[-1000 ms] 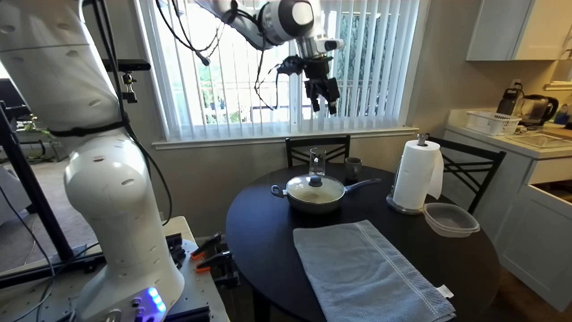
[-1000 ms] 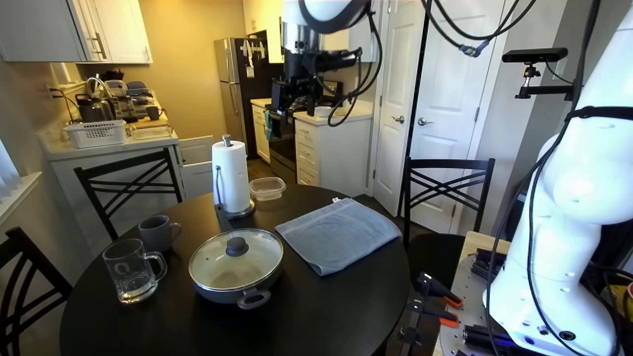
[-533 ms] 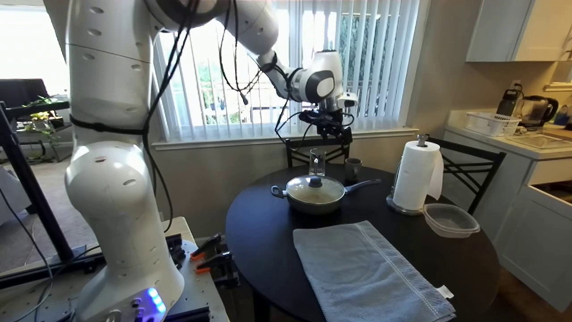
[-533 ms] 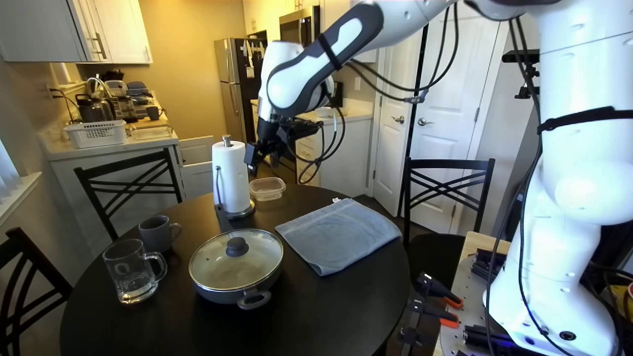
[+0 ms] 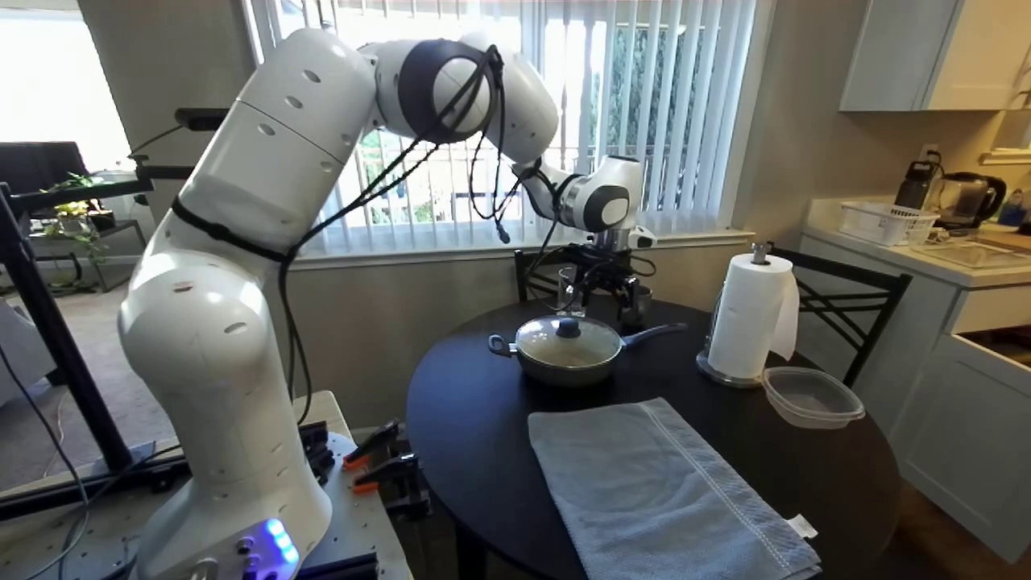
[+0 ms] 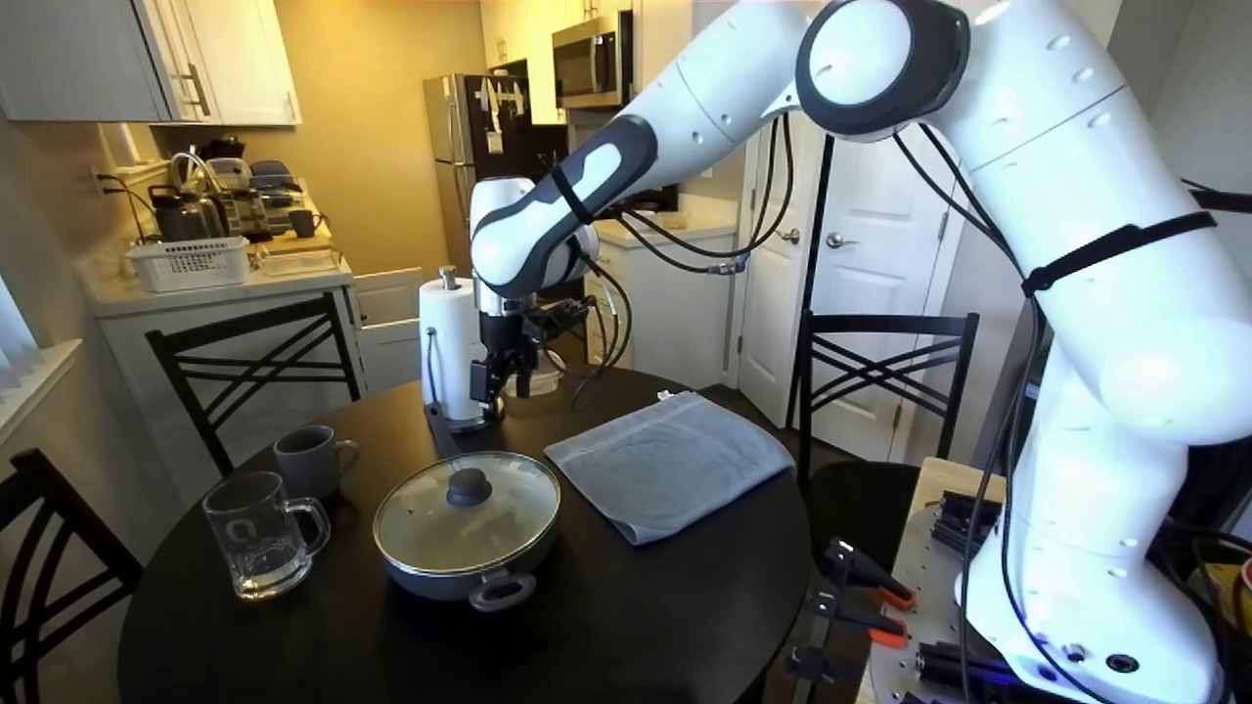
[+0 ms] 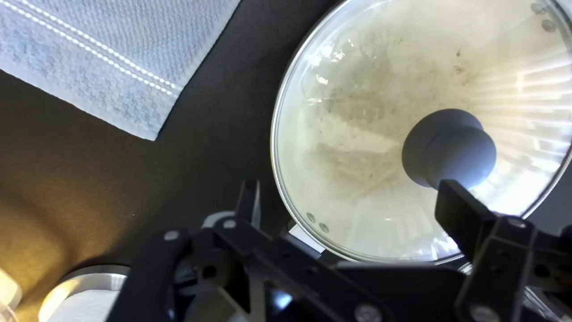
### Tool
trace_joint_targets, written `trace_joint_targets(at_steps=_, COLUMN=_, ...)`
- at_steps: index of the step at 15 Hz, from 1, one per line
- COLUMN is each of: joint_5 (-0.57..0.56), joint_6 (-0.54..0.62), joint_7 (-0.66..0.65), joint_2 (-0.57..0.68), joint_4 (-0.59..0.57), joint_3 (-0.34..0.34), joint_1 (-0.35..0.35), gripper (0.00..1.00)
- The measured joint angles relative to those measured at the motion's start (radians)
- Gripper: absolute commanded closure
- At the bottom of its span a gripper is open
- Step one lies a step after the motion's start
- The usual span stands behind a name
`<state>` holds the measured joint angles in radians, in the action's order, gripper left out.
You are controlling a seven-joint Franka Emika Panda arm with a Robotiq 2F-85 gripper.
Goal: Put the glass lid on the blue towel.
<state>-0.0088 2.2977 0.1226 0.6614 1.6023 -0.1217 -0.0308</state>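
The round glass lid with its dark knob lies on the pale pot. The lid also shows in an exterior view and large in the wrist view. The blue towel lies flat beside the pot; its corner shows in the wrist view. My gripper is above the table near the pot's long handle, higher than the lid and apart from it. In the wrist view my gripper has its fingers wide apart with nothing held; one finger overlaps the knob's lower edge in the picture.
A paper towel roll stands close behind my gripper. A plastic container is beyond it. A glass mug and a grey mug stand near the pot. The pot's handle points toward the roll. Chairs surround the table.
The arm has reached out and lowered, bringing my gripper from high in front of the window down to some way above the table by the pot. The lid and towel have not moved.
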Motion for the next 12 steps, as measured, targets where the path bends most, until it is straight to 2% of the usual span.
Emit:
trace_joint_targets(at_steps=3, joint_5=0.000, joint_6=-0.037, joint_7=0.013, joint_2=0.035, joint_4=-0.063, joint_3=0.000, joint_1=0.000, gripper=0.00)
trace_joint_targets(at_steps=9, joint_5=0.000, joint_6=-0.039, joint_7=0.013, joint_2=0.039, joint_4=-0.068, joint_3=0.002, joint_1=-0.003, gripper=0.00)
trace_joint_targets(at_steps=12, joint_5=-0.039, joint_6=-0.039, joint_7=-0.001, joint_2=0.047, joint_4=-0.069, joint_3=0.022, joint_1=-0.051, gripper=0.00)
